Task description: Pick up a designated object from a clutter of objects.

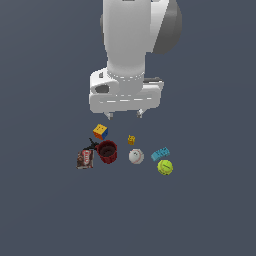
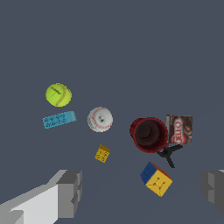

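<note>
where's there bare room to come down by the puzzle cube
Bare floor borders the puzzle cube on its far side and toward the tiny yellow block. The near side is crowded: the dark red mug, a black three-armed piece and the brown-red packet bunch close. The gripper hangs open above.

No room here at all: this is a bare simulated test space, one flat slate-grey floor point(image 1: 210, 210) running to every edge with no walls or furniture. Around the dark red mug point(image 1: 107, 151) sits a loose scatter of flat-shaded toy-like items, under a smooth white robot arm point(image 1: 131, 45).
</note>
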You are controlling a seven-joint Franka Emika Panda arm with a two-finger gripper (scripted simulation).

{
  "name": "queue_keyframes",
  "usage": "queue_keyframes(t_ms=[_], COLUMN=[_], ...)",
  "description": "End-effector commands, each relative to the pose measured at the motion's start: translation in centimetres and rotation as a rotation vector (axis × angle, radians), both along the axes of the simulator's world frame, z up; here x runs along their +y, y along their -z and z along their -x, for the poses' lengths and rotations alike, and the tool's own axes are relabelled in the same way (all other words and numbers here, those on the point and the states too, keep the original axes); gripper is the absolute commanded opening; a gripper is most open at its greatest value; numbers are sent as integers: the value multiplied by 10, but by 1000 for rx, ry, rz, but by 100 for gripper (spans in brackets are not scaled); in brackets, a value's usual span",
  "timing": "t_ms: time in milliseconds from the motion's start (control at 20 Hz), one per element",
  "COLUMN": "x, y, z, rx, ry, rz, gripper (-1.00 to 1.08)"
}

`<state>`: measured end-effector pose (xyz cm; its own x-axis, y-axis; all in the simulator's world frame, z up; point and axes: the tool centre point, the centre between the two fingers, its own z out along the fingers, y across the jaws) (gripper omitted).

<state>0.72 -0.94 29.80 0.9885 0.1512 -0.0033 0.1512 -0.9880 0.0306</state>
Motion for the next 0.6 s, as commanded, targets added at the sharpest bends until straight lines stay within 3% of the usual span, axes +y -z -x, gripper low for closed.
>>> queue_keyframes(t_ms=[0,550], x=[-5,-35], y=[8,55], z=[1,14], rx=[1,6], ry=[-30,-217], rz=[-3,-19], gripper=[100,100])
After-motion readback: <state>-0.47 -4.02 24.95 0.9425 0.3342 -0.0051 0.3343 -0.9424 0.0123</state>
